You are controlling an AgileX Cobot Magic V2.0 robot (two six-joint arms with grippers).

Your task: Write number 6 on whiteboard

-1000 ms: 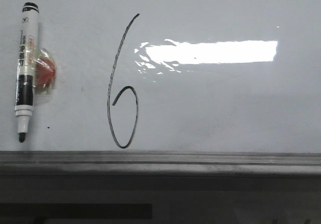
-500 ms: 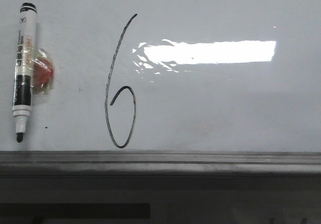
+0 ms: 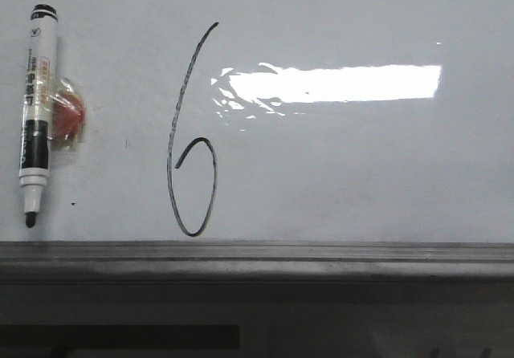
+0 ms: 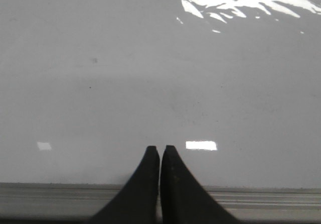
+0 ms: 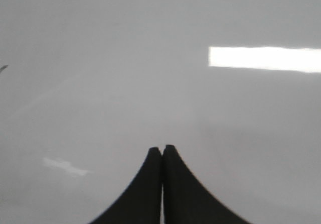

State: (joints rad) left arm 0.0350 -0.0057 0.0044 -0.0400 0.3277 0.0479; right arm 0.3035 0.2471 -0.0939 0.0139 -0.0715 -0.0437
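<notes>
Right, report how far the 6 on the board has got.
Done: the number 6 stands complete on the whiteboard, stem and nearly closed loop. The marker lies uncapped on the board, left of the digit. In hand: nothing; left gripper and right gripper have jaws shut, empty. Left: seemingly nothing.

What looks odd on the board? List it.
The marker lies uncapped, tip down, beside an orange blob under clear tape. The 6 is tall, thin and leaning, its loop not quite closed. A few dark specks dot the whiteboard. Nothing looks damaged.
</notes>
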